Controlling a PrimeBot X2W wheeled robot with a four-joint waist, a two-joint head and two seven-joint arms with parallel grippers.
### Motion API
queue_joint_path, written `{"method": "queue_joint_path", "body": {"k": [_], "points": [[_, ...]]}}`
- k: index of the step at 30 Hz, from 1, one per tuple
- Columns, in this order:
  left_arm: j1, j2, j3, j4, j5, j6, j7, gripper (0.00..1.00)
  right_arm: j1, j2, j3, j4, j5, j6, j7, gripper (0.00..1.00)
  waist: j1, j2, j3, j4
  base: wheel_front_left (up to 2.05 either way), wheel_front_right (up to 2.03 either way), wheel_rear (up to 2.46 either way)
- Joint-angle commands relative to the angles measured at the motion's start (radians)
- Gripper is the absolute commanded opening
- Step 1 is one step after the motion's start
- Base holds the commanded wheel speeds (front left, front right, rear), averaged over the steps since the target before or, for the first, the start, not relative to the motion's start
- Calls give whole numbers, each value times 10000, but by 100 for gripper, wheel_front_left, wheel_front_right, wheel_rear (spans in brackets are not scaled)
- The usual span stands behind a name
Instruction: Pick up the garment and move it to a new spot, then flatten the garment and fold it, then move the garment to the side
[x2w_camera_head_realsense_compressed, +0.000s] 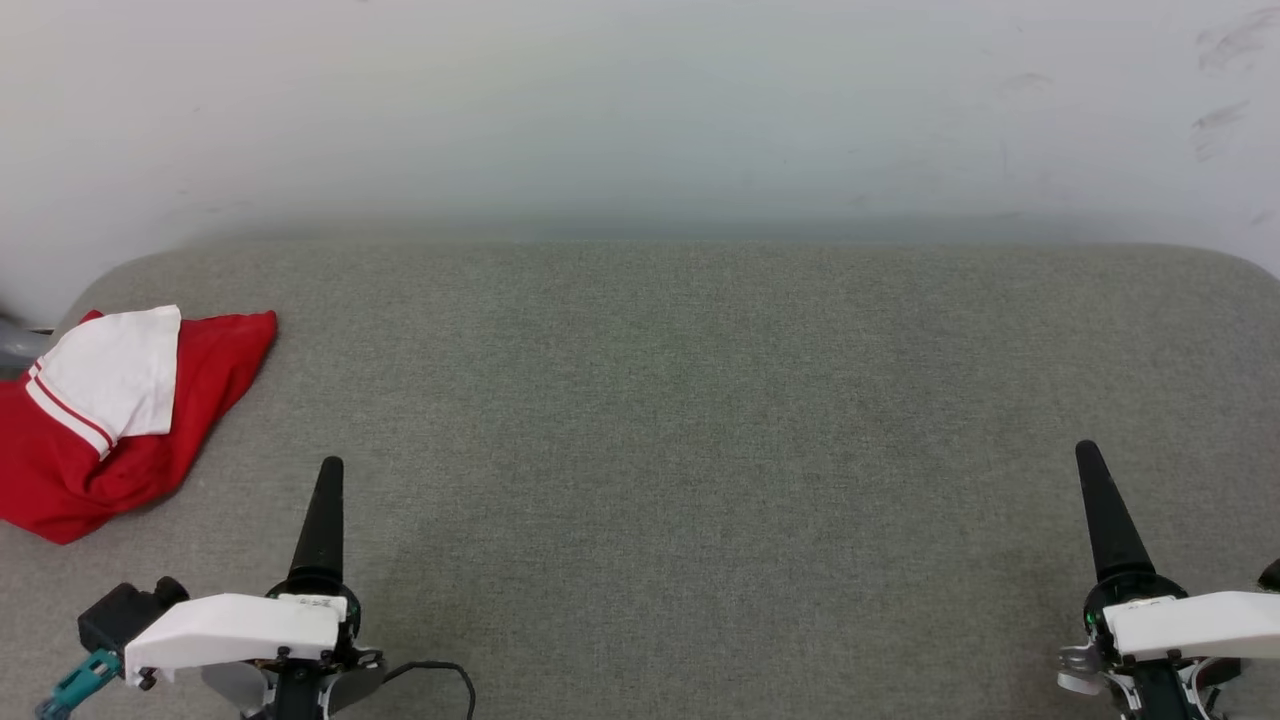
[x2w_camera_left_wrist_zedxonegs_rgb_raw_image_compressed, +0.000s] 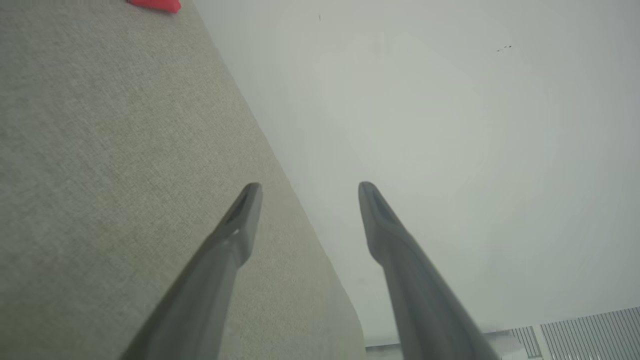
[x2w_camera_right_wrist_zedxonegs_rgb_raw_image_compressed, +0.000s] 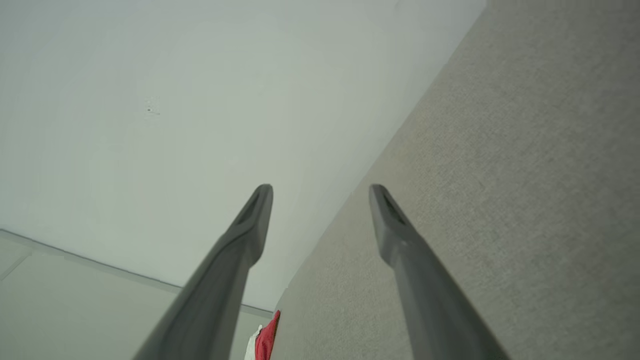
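Both tools are released. The left tool (x2w_camera_left_wrist_zedxonegs_rgb_raw_image_compressed: 310, 190) shows its 2 fingers spread with nothing between them, and so does the right tool (x2w_camera_right_wrist_zedxonegs_rgb_raw_image_compressed: 320, 192). They are held well above the grey table (x2w_camera_head_realsense_compressed: 700, 450) near its front corners, well apart from each other.

The garment (x2w_camera_head_realsense_compressed: 120, 460) lies crumpled at the table's far left, beyond and left of the left tool and not touching it. It runs past the head view's left edge, so I cannot tell whether it overhangs the table there.

The likely risks:
- A pinch could take only 1 loose layer, probably the white sleeve (x2w_camera_head_realsense_compressed: 115, 375) on top, so the rest trails or drags off the edge.
- The right tool is too distant to help quickly.

The heap's long axis runs diagonally, from near left to a red corner (x2w_camera_head_realsense_compressed: 262, 325) pointing far and right. The sleeve's striped cuff faces near left, and no print shows.
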Motion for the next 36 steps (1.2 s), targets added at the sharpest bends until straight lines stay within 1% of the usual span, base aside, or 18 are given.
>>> {"method": "queue_joint_path", "body": {"k": [1,7,16,25,26,28,36], "points": [[-108,23,-85,-308,574,140,-121,100,-49,6,35,-321,-566,-1,-127,100,0,-1,2,2,0,0,0],[-46,25,-363,-580,1938,522,-350,100,58,8,238,-643,-1941,-1,-360,100,0,-1,-2,17,0,0,0],[64,28,-681,-792,3679,888,-670,100,209,12,485,-835,-3747,-1,-676,100,0,-1,-13,43,0,0,0],[170,40,-968,-876,5350,1112,-961,100,357,15,617,-837,-5203,-1,-975,100,0,-1,-39,62,0,0,0],[170,40,-968,-876,5350,1112,-961,100,357,15,617,-837,-5203,-1,-975,100,0,-1,-39,62,0,0,0],[193,73,-1037,-879,5691,1164,-1026,100,383,16,634,-838,-5493,-1,-1031,100,0,-1,-42,63,0,0,0],[244,287,-1429,-948,6871,1510,-1258,100,449,19,664,-891,-6568,-2,-1259,100,0,-1,-45,64,0,0,0]]}}
